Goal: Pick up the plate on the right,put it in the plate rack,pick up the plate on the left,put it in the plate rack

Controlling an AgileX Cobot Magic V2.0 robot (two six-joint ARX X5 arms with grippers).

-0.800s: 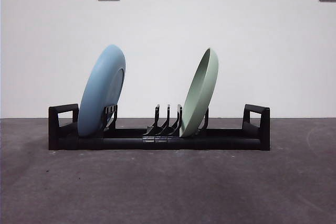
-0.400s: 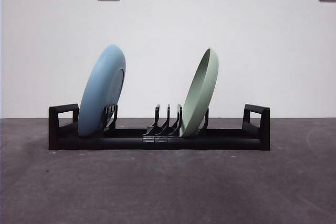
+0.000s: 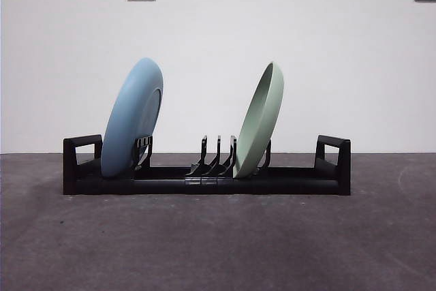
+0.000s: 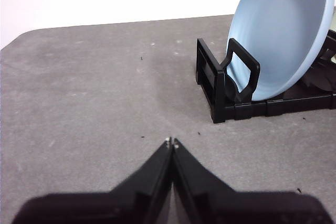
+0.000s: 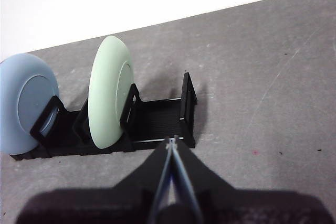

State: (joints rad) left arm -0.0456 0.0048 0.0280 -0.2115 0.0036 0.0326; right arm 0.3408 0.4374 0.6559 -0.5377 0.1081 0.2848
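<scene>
The table (image 3: pixel 218 250) is lying bare and grey around the plate rack (image 3: pixel 204 183), which is running lengthwise across the front view, one loop handle at each end. Both plates are already sitting in it. The blue plate (image 3: pixel 133 117) is standing at the rack's left end, leaning toward the middle against the prongs just inside that handle. The green plate (image 3: pixel 260 120) is standing right of centre, leaning the same way, its foot resting among the middle prongs; a few empty prongs are separating the two.

Neither arm is showing in the front view. The left gripper (image 4: pixel 171 142) is hanging over open table, well apart from the rack's left handle, jaws pressed tip to tip and holding nothing. The blue plate is lying ahead of it and off to one side. The right gripper (image 5: pixel 171 141) is hovering well back from the rack's right handle, jaws likewise closed together and empty; the green plate is lying ahead and to the left, inside that handle.

Judgement: both placements are looking complete, so no further pick is pending. Were one plate to need steadying, each arm is sitting nearer its own plate, left to blue, right to green.
</scene>
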